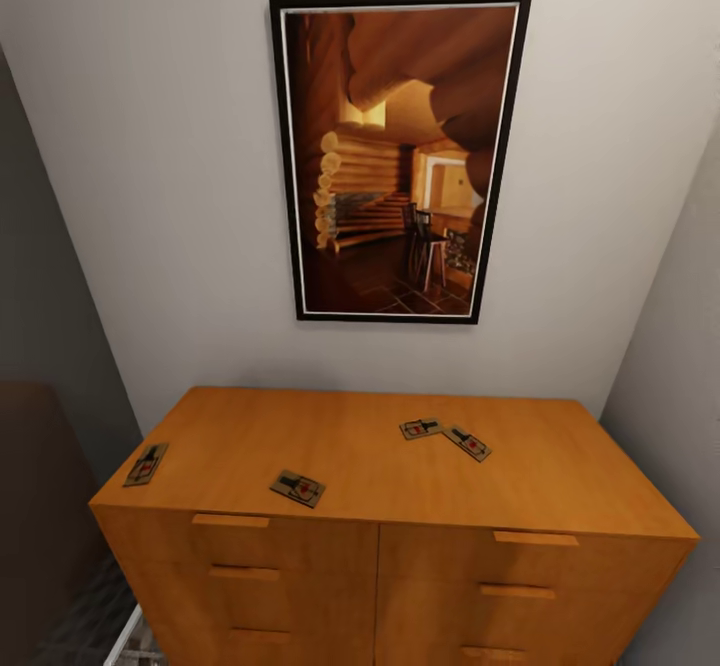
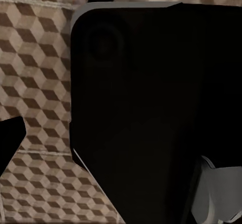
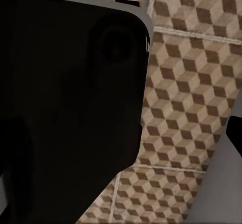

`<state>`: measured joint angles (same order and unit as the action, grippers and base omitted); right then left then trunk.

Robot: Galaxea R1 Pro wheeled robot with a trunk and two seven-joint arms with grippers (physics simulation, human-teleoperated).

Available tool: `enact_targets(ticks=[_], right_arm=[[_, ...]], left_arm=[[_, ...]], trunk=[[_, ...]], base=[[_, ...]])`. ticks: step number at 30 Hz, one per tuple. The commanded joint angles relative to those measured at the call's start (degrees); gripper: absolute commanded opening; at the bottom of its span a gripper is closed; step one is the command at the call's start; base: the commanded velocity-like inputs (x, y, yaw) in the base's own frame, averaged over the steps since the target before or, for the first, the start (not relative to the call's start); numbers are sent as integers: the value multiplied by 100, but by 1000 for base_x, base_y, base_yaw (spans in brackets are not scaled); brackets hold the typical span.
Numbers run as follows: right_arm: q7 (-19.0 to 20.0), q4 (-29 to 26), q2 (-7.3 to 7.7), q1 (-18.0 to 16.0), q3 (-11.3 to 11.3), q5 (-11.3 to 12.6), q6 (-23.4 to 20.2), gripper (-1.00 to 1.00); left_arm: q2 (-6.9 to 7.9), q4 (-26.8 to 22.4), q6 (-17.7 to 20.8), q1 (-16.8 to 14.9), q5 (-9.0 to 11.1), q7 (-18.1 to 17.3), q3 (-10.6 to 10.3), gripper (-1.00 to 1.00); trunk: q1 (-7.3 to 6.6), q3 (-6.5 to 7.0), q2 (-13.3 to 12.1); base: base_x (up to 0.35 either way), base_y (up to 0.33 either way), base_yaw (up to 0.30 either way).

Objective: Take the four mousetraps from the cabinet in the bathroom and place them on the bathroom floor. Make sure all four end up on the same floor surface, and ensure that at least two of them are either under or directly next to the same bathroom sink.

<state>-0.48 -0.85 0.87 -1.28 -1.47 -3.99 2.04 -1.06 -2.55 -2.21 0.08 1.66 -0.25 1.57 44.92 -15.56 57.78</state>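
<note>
On the cabinet (image 1: 380, 446) top lie four mousetraps (image 1: 297, 488); both arms' jaws cannot be told

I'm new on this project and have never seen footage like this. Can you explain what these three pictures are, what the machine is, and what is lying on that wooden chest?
This is a simulated wheeled robot with two arms, steered by a person. The large picture comes from a camera on its head, looking forward and down. It faces an orange-brown wooden cabinet below a framed picture of a log cabin.

Four mousetraps lie flat on the cabinet top: one at the left edge, one near the front, and two close together further right. None has been picked up.

The two smaller pictures come from cameras on the arms, near the grippers. Both look down at the bathroom floor with its cube-patterned tiles, partly blocked by dark robot bodywork. Whether the grippers are open or shut cannot be told, and nothing is seen held.
</note>
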Motion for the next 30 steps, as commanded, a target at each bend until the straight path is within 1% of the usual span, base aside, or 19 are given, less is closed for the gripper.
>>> enact_targets(ticks=[1,26,30], right_arm=[[-5,5,1,-4,-11,-41,15,100],[-5,5,-1,-4,-14,-41,15,100],[-7,5,-5,-4,-14,-41,15,100]], left_arm=[[-4,-6,-8,1,18,-2,15,100],[-42,0,8,1,8,28,18,100],[-43,0,-1,1,4,17,17,100]], trunk=[[-3,-6,4],[-3,-6,4],[-3,-6,4]], base=[[-253,0,0],[-322,0,0],[-221,0,0]])
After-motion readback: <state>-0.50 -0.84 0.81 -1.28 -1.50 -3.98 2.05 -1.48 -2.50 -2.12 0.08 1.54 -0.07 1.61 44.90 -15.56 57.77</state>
